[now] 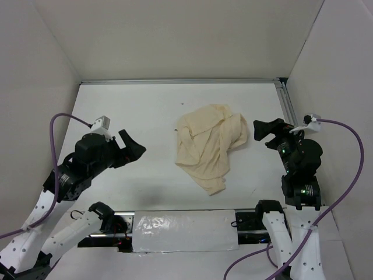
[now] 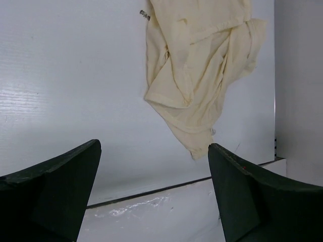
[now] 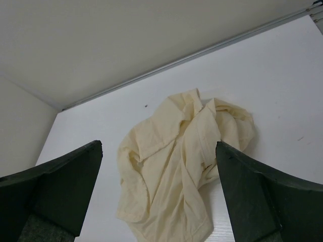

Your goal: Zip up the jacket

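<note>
- The jacket (image 1: 210, 146) lay crumpled in a loose heap near the middle of the table (image 1: 128, 111), a little toward my right side. Its pale cream cloth was folded over itself in deep wrinkles.
- One narrow end of it trailed toward the near edge. The wider, bunched part sat farther back.
- From my left wrist, the jacket (image 2: 197, 75) filled the upper middle of the view. A small metallic bit (image 2: 145, 14) showed at its far edge, too small for me to tell what it was.
- From my right wrist, the jacket (image 3: 176, 166) lay directly ahead on the table, between my two fingers in the view but untouched by them.
- My left pincer (image 1: 133, 146) hung above the table, well apart from the jacket, its fingers spread wide and gripping nothing (image 2: 154, 146).
- My right pincer (image 1: 265, 131) hovered just beside the jacket's right edge, also spread wide and empty (image 3: 159, 144).
- A glossy white strip (image 1: 186, 230) ran along the near edge between my bases.
- A purple cable (image 1: 55, 134) looped from my left arm, and another cable (image 1: 349, 131) arched from my right.
- Plain white walls (image 1: 175, 35) closed in the back and sides.
</note>
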### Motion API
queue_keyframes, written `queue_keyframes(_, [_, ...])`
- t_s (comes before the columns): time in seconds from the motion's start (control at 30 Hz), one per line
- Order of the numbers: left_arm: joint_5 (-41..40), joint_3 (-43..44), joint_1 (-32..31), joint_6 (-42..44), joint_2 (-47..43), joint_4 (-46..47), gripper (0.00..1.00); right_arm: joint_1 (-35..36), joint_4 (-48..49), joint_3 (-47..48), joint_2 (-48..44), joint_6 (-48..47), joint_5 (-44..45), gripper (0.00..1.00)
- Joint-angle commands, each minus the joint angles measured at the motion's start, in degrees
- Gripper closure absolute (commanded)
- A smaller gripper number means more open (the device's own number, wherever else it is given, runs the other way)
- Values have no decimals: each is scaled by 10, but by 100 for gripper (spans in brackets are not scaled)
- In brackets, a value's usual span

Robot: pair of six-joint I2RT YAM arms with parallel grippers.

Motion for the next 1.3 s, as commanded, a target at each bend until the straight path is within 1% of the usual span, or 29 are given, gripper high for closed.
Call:
queue_keyframes(0.0, [15,-3,2,12,-29,42,1,5,-3,19,0,-11,-10,0])
queue_keyframes(0.07, [15,-11,2,19,-32,50,1,4,-35,28,6,22,36,0])
queue_keyframes(0.1, [14,-16,2,20,-31,53,1,4,-45,32,10,24,67,0])
queue_keyframes(0.2, [21,-8,2,40,-17,68,1,4,-55,38,25,21,75,0])
queue_keyframes(0.3, [27,-1,2,53,16,81,1,5,-41,33,52,12,56,0])
queue_keyframes(0.43, [58,-1,3,83,105,133,1,6,-57,43,120,15,52,0])
queue_keyframes(0.47, [63,0,3,99,126,166,1,7,-54,43,149,19,55,0])
queue_keyframes(0.5, [80,12,4,104,172,176,1,9,-50,42,164,17,59,0])
queue_keyframes(0.53, [86,22,4,108,196,182,1,18,-41,41,178,15,63,0])
queue_keyframes(0.57, [95,45,4,120,224,198,1,21,-36,41,205,9,74,0])
queue_keyframes(0.6, [108,55,4,129,277,209,1,26,-31,42,220,10,77,0])
queue_keyframes(0.67, [117,94,9,146,330,224,1,33,-8,43,268,10,106,0])
queue_keyframes(0.7, [124,111,11,152,388,235,1,34,-4,52,285,9,106,0])
queue_keyframes(0.77, [136,148,23,157,446,234,1,35,-3,69,351,9,106,0])
queue_keyframes(0.8, [142,184,26,161,502,238,1,35,-4,87,372,10,109,0])
queue_keyframes(0.83, [151,206,34,165,529,240,1,34,-1,94,418,14,116,0])
queue_keyframes(0.87, [156,248,38,173,589,242,1,56,6,109,439,16,132,0])
queue_keyframes(0.9, [159,274,42,177,620,229,1,57,16,117,482,16,136,0])
queue_keyframes(0.93, [165,304,42,183,648,216,1,58,21,125,502,19,142,0])
queue_keyframes(0.97, [167,358,42,186,708,206,1,63,23,135,523,21,145,0])
queue_keyframes(1.07, [184,437,38,198,798,178,1,71,30,192,600,23,141,0])
queue_keyframes(1.1, [190,448,37,199,814,174,1,73,25,205,637,24,136,1])
queue_keyframes(1.13, [197,465,37,199,826,168,3,74,23,215,651,29,132,3])
queue_keyframes(1.17, [211,468,38,200,843,166,12,79,20,234,665,30,130,12])
queue_keyframes(1.2, [223,467,38,203,846,168,24,79,17,240,688,36,135,22])
queue_keyframes(1.23, [234,456,38,212,845,178,61,79,19,245,694,44,133,32])
queue_keyframes(1.27, [260,448,39,216,835,187,90,79,22,253,699,43,126,49])
